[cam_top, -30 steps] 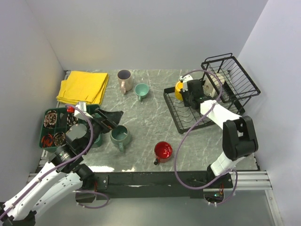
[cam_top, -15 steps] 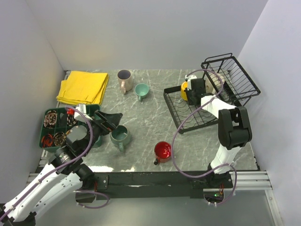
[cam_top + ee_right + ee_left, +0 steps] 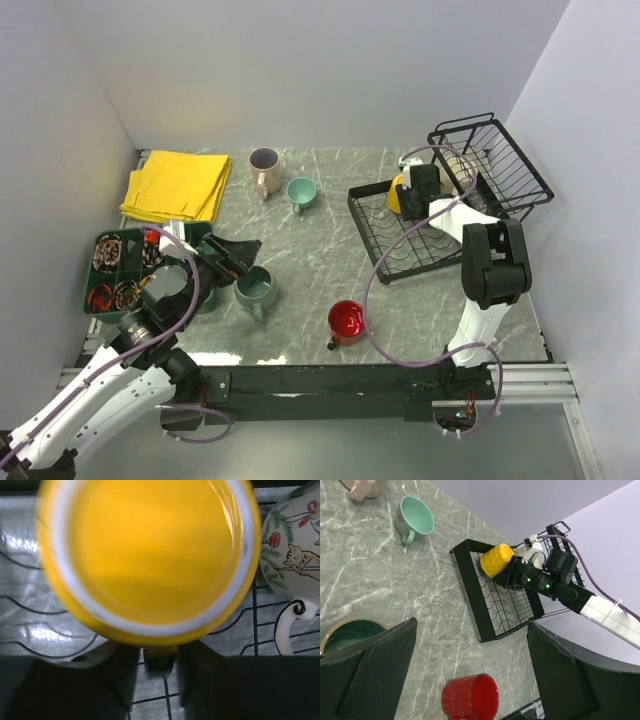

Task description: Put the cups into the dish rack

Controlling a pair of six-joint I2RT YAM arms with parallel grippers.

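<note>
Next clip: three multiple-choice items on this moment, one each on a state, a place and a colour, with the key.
1. Left claw: A shut on a cup; B shut, empty; C open, empty.
2. Yellow cup: A in the left claw; B at the dish rack, by the right claw; C out of view.
3. Cup nearest the arms' bases: A red; B pink; C yellow.
Key: C, spread wide, nothing between; B, left wrist view shows it there; A, red cup lowest in top view.

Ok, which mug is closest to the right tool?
The yellow mug, right at the right tool over the dish rack. The pink mug, teal mug, grey-green mug and red mug stand far off on the table.
</note>
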